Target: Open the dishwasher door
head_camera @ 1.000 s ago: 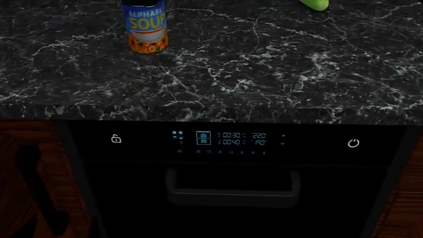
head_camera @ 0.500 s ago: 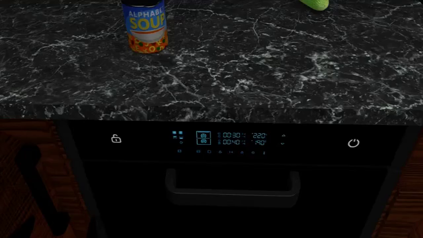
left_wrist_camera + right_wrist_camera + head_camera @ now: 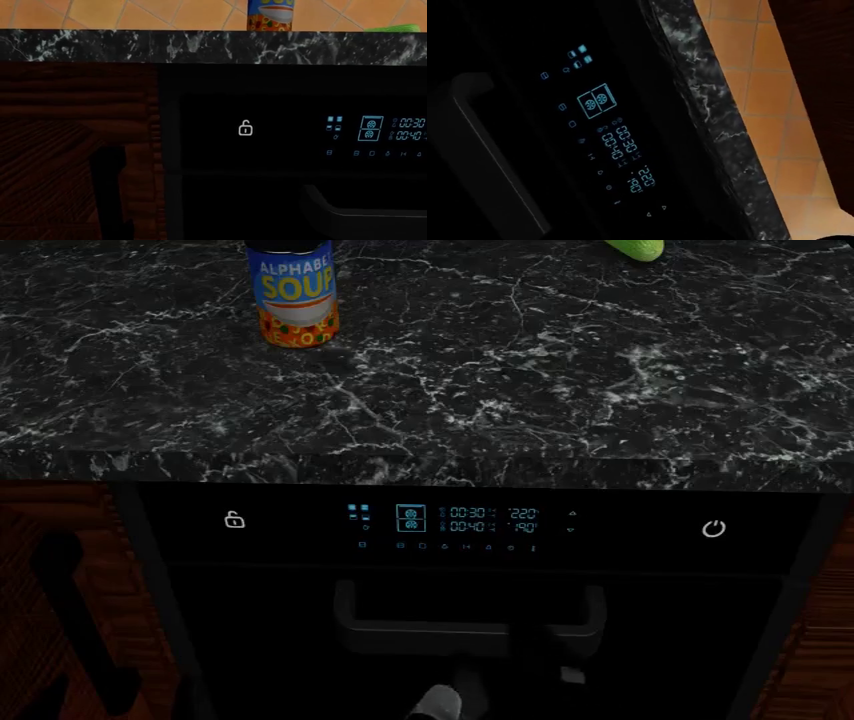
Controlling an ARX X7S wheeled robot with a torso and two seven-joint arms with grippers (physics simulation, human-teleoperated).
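- The dishwasher door (image 3: pixel 467 640) sits shut below the counter (image 3: pixel 534 390); opening it has not begun.
- A gripper (image 3: pixel 514 680), seemingly the right one, rises over the right part of the handle (image 3: pixel 467 625).
- It is dark and cut off, so its jaws cannot be read.
- The left gripper shows only its dark fingertips, at the bottom left edge.

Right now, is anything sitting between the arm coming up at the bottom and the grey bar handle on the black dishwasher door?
Nothing visible blocks it. The dark arm with a white part sits just below the grey horizontal bar handle on the glossy black dishwasher door, with its dark gripper already overlapping the right part of the handle. Its claw is too dark to make out.
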